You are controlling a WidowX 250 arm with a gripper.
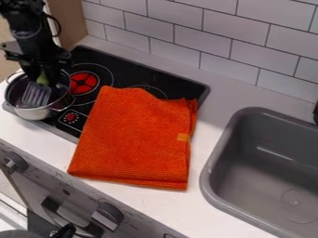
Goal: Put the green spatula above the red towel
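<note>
While the green spatula (38, 94) leans in the pot (32, 113) left of the red towel (140, 135), the gripper (41, 70) is at its handle, apart or clamped: cannot tell | step: probably grasping; next: firm hold, lift past rim, carry over towel | towel spans stove (168, 76) and counter (140, 199); sink (214, 155) right, tiled wall (248, 35) behind

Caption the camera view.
Black gripper over a metal pot with a slotted spatula, beside a folded red towel.
</note>
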